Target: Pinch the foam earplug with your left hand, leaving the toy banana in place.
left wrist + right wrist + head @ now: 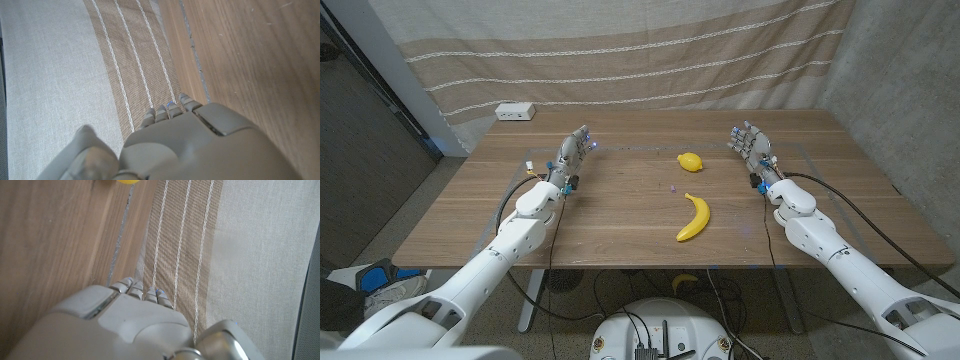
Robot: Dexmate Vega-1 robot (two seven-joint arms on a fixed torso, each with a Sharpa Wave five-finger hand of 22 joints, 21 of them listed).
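head view: left hand (576,151) apart from earplug (673,187).

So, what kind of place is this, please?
Probably a makeshift robot test room, not a home: a plain wooden table bearing only small props such as a toy banana, a striped curtain hung as a backdrop, and cables trailing from both arms.
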